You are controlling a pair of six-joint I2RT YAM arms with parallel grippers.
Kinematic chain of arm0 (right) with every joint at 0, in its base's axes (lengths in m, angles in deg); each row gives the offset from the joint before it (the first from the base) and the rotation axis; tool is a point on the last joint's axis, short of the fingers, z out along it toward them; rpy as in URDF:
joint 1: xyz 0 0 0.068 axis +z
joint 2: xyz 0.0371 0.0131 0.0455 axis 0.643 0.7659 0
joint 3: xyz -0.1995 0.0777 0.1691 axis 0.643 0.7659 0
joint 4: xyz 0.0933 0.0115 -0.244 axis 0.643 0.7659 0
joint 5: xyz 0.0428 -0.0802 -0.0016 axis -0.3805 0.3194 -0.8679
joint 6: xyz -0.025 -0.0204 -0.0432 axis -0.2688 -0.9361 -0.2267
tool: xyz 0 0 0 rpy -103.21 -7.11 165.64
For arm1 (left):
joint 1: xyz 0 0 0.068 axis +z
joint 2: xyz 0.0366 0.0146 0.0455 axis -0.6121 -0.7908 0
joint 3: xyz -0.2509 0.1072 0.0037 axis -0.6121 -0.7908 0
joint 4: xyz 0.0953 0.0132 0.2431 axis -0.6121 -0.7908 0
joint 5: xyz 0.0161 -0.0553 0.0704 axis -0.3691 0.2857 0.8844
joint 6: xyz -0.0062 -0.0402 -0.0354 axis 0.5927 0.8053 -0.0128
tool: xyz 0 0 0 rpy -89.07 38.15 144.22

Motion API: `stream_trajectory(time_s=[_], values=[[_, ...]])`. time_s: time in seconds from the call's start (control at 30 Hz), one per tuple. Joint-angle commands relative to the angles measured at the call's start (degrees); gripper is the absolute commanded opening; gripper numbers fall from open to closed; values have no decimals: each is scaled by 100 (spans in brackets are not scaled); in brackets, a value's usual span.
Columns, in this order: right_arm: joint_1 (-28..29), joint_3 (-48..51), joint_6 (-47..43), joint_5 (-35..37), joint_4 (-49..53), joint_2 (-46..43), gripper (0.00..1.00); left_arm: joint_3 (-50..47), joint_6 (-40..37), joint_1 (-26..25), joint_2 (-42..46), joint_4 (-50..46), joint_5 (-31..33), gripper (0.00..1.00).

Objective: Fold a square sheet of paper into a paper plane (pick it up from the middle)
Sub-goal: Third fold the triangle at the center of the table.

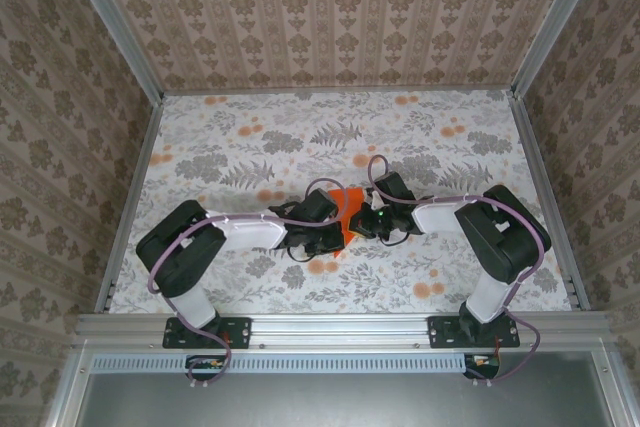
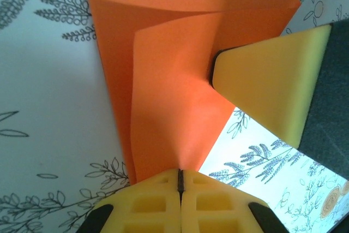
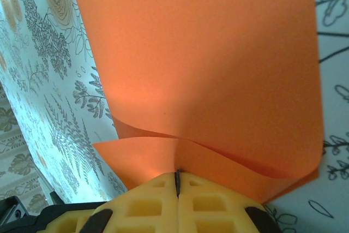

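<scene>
Both left hand [image 2: 180, 177] and right hand [image 3: 177, 179] clamp the orange sheet [image 2: 163, 80] between them.

Soft, even light from above on my table [image 1: 250, 152], weak shadows beneath my arms [image 1: 245, 232], wrist views bright, square sheet of paper [image 3: 207, 53] glowing orange, slightly washed out, my left gripper [image 2: 179, 174] blurred up close, corners perhaps softer.

Overhead from behind, wrist views close-up, all sharing orange paper [image 1: 349, 199]
</scene>
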Motion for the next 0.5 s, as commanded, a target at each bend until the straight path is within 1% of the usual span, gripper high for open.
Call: stream_trajectory(time_s=[0.0,0.17,0.47], values=[[-25,223,-4,719,924,342,4,18,-74,-112,340,-340,-66,6],[-25,236,-2,702,886,385,4,38,-70,-215,362,-506,-4,6],[-25,285,-2,693,854,416,4,-285,145,-221,214,-420,118,5]])
